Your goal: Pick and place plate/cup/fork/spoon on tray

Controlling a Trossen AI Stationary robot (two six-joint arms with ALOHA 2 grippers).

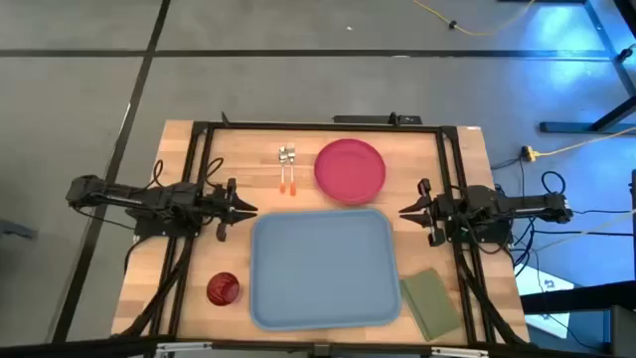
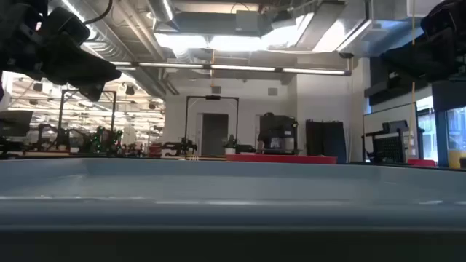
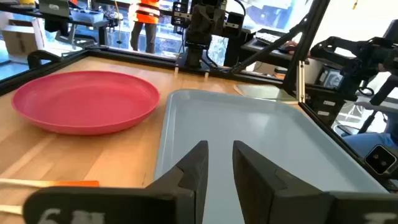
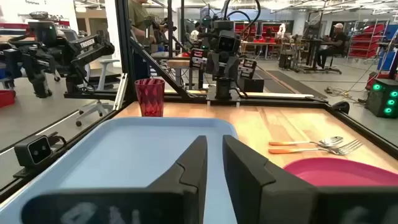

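Observation:
The light blue tray (image 1: 323, 268) lies flat at the table's near middle. The pink-red plate (image 1: 350, 169) lies flat beyond its far edge. To the plate's left, the spoon (image 1: 283, 169) and the fork (image 1: 292, 169) lie side by side, silver heads toward the far edge; both show in the right wrist view, spoon (image 4: 308, 143) and fork (image 4: 329, 150). The dark red cup (image 1: 223, 289) stands upright left of the tray's near corner. My left gripper (image 1: 250, 209) hovers at the tray's left side and my right gripper (image 1: 403, 211) at its right side. Both are empty, fingers a narrow gap apart.
An olive-green pad (image 1: 430, 303) lies at the tray's near right corner. A black frame (image 1: 318, 125) runs along the table's far edge and down both sides. People stand in the room beyond the table (image 3: 146, 22). Bare wood shows between plate and tray.

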